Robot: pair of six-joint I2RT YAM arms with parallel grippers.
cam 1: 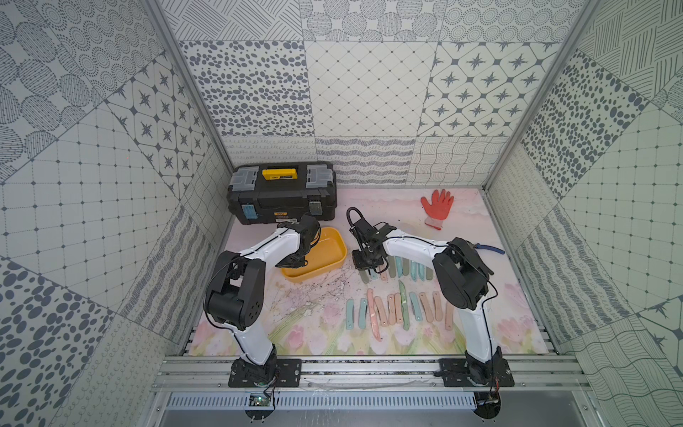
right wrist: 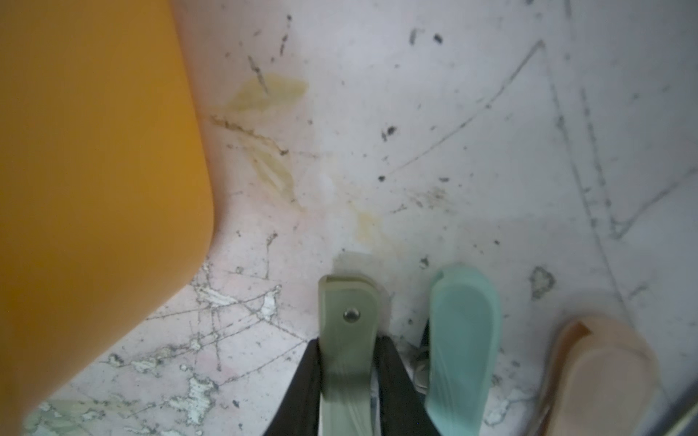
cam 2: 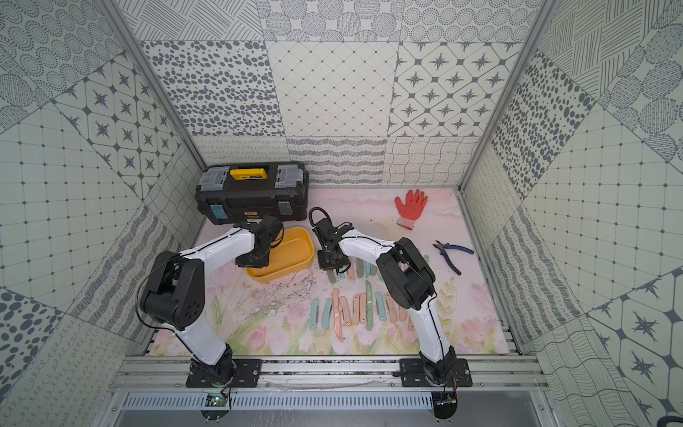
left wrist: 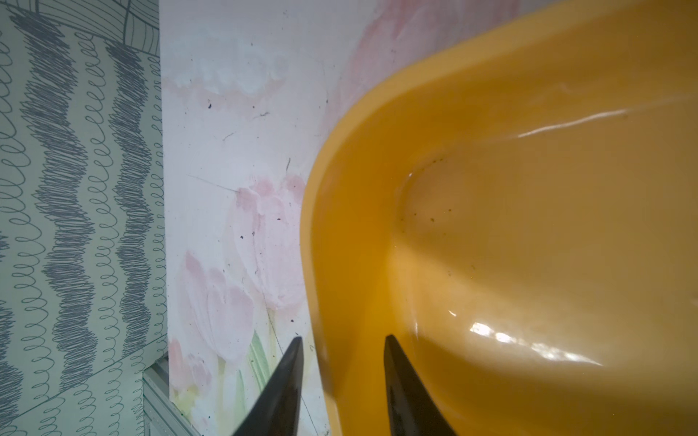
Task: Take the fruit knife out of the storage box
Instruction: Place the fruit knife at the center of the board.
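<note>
Fruit knife (right wrist: 345, 298) clamped in my right gripper (right wrist: 347, 339), at 4 o'clock of storage box (left wrist: 321, 226); release could nudge teal knife (right wrist: 464, 332) just beside. My left gripper (left wrist: 343, 339), narrowly parted astride box rim, could snag it.

The fruit knife (right wrist: 347, 332) (slim, grey-green) sits just outside the shallow yellow storage box (cam 1: 314, 274).

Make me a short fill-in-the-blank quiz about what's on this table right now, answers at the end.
1. The storage box is coloured ____.
2. Behind it stands a black ____ with a yellow handle.
3. The right gripper holds a grey-green fruit ____ in its jaws.
4. The pliers have ____ handles.
Missing words: yellow; toolbox; knife; blue.
</note>
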